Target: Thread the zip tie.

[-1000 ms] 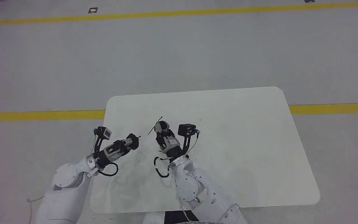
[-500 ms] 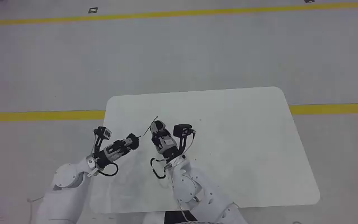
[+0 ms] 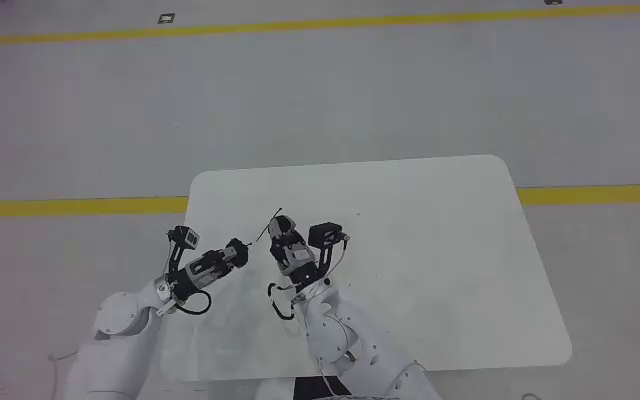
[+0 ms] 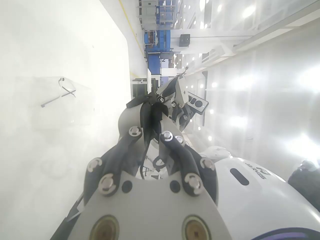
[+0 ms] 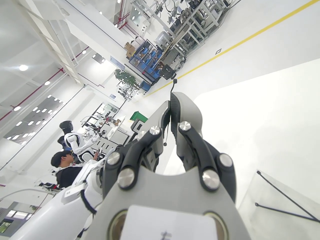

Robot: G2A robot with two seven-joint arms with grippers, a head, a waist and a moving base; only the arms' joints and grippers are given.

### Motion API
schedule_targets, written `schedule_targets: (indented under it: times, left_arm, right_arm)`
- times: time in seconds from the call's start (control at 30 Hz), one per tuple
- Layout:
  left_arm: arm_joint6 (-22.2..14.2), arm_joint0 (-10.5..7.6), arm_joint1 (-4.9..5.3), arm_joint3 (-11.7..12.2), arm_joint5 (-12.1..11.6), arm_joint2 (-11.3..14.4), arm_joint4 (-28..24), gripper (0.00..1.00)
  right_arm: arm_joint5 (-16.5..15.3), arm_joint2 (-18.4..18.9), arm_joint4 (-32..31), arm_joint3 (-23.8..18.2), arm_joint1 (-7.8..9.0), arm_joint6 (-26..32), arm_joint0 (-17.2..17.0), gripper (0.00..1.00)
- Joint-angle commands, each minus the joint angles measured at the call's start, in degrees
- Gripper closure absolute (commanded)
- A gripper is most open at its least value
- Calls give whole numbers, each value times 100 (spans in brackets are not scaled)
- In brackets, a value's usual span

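Standing over the white table (image 3: pixel 430 230), the right gripper (image 5: pixel 171 98) has its two dark pads pressed flat together, and nipped between them is the black zip tie (image 5: pixel 174 81). The thin strap of the tie sticks out well past the fingertips of that right gripper. From above, the free length shows as a fine dark line slanting away from the right gripper toward the far edge of the table. The left gripper (image 3: pixel 240 248) hangs near the right gripper, on its left side, with its nose aimed across at it and a small gap of bare tabletop between the two. Its fingers look drawn together at the tips (I cannot tell whether anything at all is caught between them, as the pads blur into one dark shape). The table near the right gripper is bare. Well beyond the right gripper, on the pale floor past the table, a yellow line (image 3: pixel 300 22) runs across the room.
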Motion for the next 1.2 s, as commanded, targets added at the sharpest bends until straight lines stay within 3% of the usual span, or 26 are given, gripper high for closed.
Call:
schedule_targets:
  times: [0.0, 0.73, 1.17]
  left_arm:
    - [0, 0, 0, 0, 0, 0, 0, 100]
    - [0, 0, 0, 0, 0, 0, 0, 100]
    - [0, 0, 0, 0, 0, 0, 0, 100]
  right_arm:
    - [17, -14, -36, -2, -5, -15, 12, 100]
    - [74, -157, -98, 443, -126, -116, 279, 100]
    - [39, -106, -144, 467, -145, -145, 294, 100]
